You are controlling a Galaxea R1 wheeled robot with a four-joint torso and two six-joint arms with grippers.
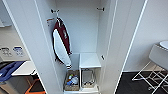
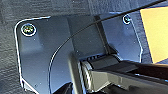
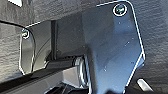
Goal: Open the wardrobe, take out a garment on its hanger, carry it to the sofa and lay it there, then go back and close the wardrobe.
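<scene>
Head view: the tall white wardrobe (image 1: 110,37) stands open, both plain doors swung wide. A dark red and white jacket-like garment (image 1: 61,42) hangs at the left of its interior from a short rail peg. Low inside sit a white shelf box (image 1: 89,60), a wire basket (image 1: 87,77) and a brown bin of small items (image 1: 71,80).
Surroundings: a white thin-legged chair (image 1: 156,62) stands on dark floor at right; a white desk (image 1: 23,68) with blue cloth (image 1: 8,70) lies at left.
Left wrist view: dark grey carpet (image 2: 50,8) and a yellow-orange panel (image 2: 155,32) beyond the robot's plate.
Right wrist view: grey carpet (image 3: 155,32).
Gripper state: cannot tell for either gripper.
</scene>
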